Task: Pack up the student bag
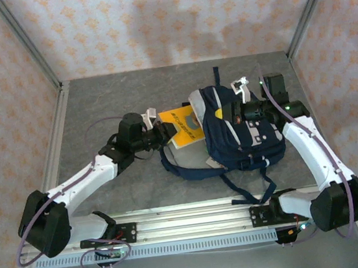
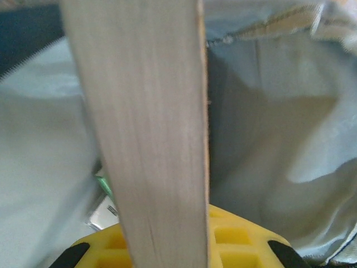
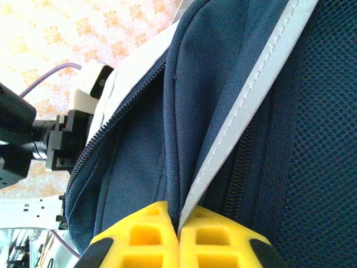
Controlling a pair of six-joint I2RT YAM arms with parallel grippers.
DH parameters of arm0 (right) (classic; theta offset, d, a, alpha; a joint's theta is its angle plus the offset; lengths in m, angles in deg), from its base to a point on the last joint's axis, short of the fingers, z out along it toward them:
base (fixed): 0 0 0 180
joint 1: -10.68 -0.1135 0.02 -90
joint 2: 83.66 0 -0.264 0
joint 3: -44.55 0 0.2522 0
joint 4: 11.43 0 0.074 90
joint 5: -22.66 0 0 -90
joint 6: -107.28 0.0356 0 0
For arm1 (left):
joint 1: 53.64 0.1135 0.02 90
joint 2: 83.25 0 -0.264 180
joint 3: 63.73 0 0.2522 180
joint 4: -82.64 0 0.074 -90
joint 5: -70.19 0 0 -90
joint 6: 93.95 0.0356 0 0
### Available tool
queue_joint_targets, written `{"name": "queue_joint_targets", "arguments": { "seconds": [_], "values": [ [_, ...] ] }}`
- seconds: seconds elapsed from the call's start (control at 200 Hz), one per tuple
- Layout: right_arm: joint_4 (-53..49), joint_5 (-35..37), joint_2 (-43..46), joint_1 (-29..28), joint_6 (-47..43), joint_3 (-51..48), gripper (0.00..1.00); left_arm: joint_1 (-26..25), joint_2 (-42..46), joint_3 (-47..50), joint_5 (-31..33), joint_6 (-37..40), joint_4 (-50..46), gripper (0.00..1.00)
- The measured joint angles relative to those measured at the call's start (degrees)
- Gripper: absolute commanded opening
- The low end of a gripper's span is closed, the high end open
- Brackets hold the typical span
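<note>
The student bag (image 1: 232, 137), a navy-blue backpack with grey patches, lies on the grey table right of centre. My left gripper (image 1: 164, 132) is shut on a yellow-covered book (image 1: 181, 124), whose far end reaches into the bag's left opening. In the left wrist view the book's pale page edge (image 2: 150, 139) stands between my yellow fingers (image 2: 240, 240), with the bag's light grey lining (image 2: 290, 128) around it. My right gripper (image 1: 229, 113) sits on top of the bag. Its yellow fingers (image 3: 139, 240) pinch a fold of navy fabric and the light stripe (image 3: 251, 95).
Dark straps (image 1: 251, 187) trail from the bag toward the aluminium rail (image 1: 190, 221) at the near edge. Metal frame posts (image 1: 32, 54) and patterned walls close in the table on three sides. The left arm's wrist (image 3: 33, 145) shows beyond the bag's zip.
</note>
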Motion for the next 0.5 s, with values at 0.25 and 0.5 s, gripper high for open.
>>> {"name": "queue_joint_targets", "arguments": {
  "seconds": [0.25, 0.5],
  "values": [
    [3.74, 0.07, -0.02, 0.0, 3.63, -0.31, 0.0, -6.05, -9.68, -2.89, 0.17, -1.68, 5.46, 0.0],
    [10.58, -0.02, -0.02, 0.0, 8.48, -3.43, 0.0, -8.5, -27.76, -15.17, -0.02, -5.31, 13.55, 0.0]
  ]
}}
